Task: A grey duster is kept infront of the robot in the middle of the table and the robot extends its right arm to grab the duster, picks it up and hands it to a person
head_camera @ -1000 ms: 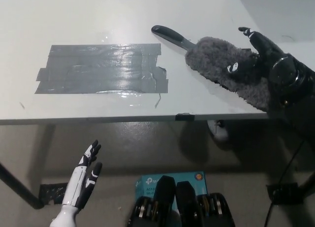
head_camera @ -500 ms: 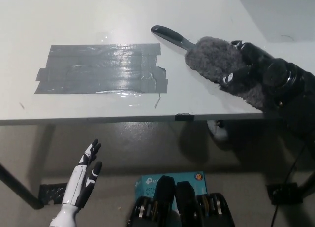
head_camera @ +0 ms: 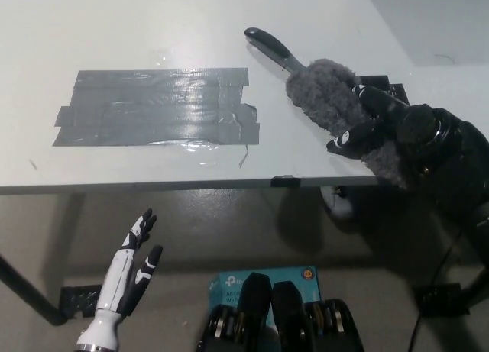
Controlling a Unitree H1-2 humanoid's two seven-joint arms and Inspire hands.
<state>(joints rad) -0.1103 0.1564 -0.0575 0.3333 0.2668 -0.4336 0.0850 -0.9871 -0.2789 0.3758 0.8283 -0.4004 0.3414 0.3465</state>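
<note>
PROGRESS: reach done, right hand (head_camera: 386, 127) has its fingers wrapped around the fluffy head of the grey duster (head_camera: 332, 100) at the counter (head_camera: 153, 31) right edge; lift barely begun, by my judgement; handover left, no person visible | LEFT: left hand (head_camera: 130, 272) rests low, fingers spread | TEXT: teal box (head_camera: 263, 279) below, print partly readable

You saw a duster (head_camera: 327, 100) with a fluffy grey fibre head and a smooth, glossy black plastic handle. The table (head_camera: 191, 31) was matt and pale; the grey tape patch (head_camera: 157, 108) on it shone, wrinkled.
</note>
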